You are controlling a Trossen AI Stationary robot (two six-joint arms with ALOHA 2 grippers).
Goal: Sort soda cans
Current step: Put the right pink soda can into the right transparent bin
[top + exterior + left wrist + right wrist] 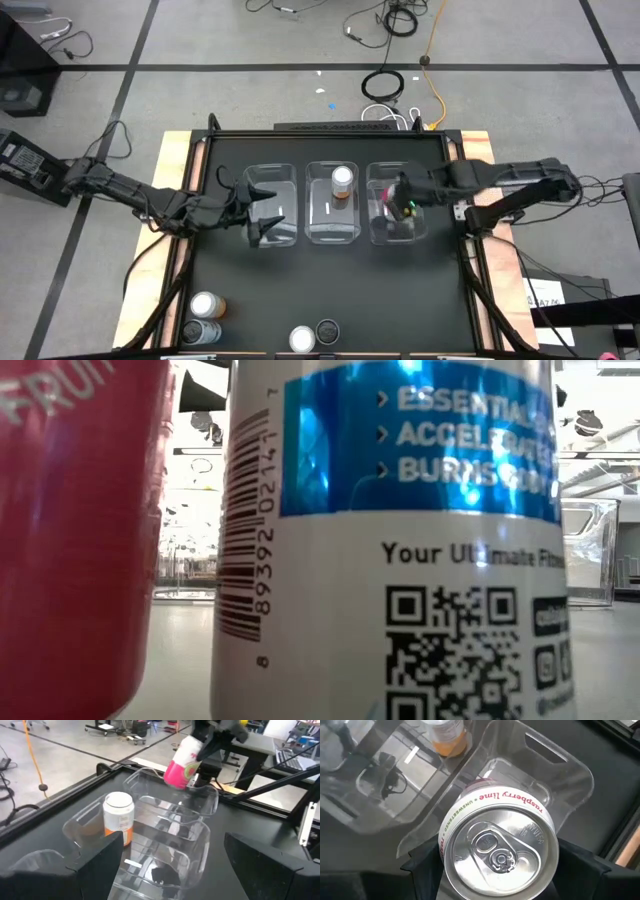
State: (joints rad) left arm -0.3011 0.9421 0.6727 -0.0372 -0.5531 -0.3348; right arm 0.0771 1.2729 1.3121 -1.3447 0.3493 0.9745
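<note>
While my right gripper (404, 203) clamps the pink can (181, 762) over the three-o'clock bin (378, 228), its slick, rigid sides favour mid-body grips; left gripper (262, 215) hangs open, empty.

Six soda cans in all. Pink raspberry-lime can (497, 850) tilted, gripped by right claw (400, 196) above right-hand clear bin (397, 232). Orange can (342, 182) upright inside middle bin (332, 226). Another orange can (205, 305) and dark can (203, 331) together near worktop's front-left corner; white-topped can (302, 339) and white-and-blue can (327, 330) at front edge.
</note>
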